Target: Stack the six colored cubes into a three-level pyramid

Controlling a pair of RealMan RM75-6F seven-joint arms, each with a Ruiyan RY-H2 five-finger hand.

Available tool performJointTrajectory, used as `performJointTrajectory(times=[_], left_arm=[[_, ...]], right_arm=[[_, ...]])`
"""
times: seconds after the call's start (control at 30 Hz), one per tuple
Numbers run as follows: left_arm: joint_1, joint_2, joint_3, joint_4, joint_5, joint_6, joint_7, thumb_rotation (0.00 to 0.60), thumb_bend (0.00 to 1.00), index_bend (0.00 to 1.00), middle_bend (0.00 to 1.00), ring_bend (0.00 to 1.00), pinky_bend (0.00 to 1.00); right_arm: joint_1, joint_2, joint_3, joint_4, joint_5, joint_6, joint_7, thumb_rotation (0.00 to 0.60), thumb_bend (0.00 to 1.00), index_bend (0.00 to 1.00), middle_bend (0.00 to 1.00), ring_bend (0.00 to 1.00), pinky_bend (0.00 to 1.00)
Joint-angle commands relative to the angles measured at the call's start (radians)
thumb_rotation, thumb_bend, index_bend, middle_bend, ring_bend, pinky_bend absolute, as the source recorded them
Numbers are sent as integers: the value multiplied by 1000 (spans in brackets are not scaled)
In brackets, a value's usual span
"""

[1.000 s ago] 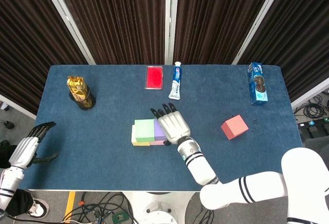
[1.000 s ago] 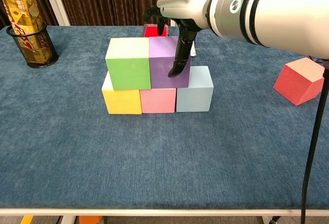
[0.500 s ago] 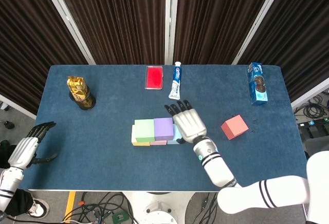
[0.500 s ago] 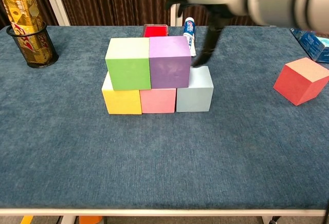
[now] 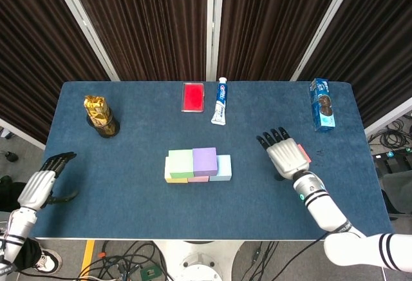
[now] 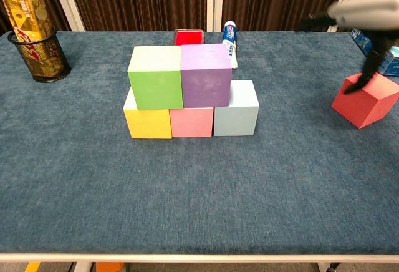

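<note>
Red cube point(image 6: 368, 100), the only one of the six not yet in the stack, sits alone on the blue table point(image 5: 129, 165) well to the right of the others, and the right hand point(image 5: 284, 154) has just swung across from the purple cube point(image 6: 205, 75) to arrive directly over it. That move tells me the second level is finished: the purple cube and green cube point(image 6: 155, 77) sit side by side on the base row of yellow cube point(image 6: 147, 122), pink cube point(image 6: 191, 122) and light blue cube point(image 6: 237, 111), so only the cap is left. From the head view the hand hides almost all of the red cube, with just a pink sliver showing at its right edge; its fingers are spread apart and it holds nothing. In the chest view a dark fingertip hangs at the cube's upper left corner, blurred, so I cannot tell whether it touches. The left hand point(image 5: 42, 185) hangs off the table's near left corner, fingers loosely curled, empty, well clear of everything.
</note>
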Motion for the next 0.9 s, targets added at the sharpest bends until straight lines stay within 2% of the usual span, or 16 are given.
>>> performJointTrajectory(times=[0.03, 0.17, 0.47, 0.77, 0.9], left_arm=[[-1, -2, -4, -14, -6, -1, 15, 600, 229, 86, 67, 0, 48], [-3, 2, -8, -28, -10, -3, 32, 600, 228, 86, 67, 0, 48], [-12, 1, -16, -42, -20, -20, 43, 600, 228, 86, 67, 0, 48], [-23, -11, -19, -39, -26, -41, 51, 600, 228, 86, 67, 0, 48], [-22, -9, -21, -44, -29, -39, 55, 600, 228, 86, 67, 0, 48]], right_arm=[[-28, -21, -62, 98, -44, -42, -33, 600, 0, 0, 36, 0, 0], [-43, -42, -76, 150, -26, -33, -59, 600, 0, 0, 36, 0, 0], [-69, -30, -76, 199, -46, -57, -25, 600, 0, 0, 45, 0, 0], [-92, -90, -55, 292, -84, -84, 19, 600, 6, 0, 144, 0, 0], [-109, -120, -34, 329, -136, -85, 77, 600, 36, 0, 250, 0, 0]])
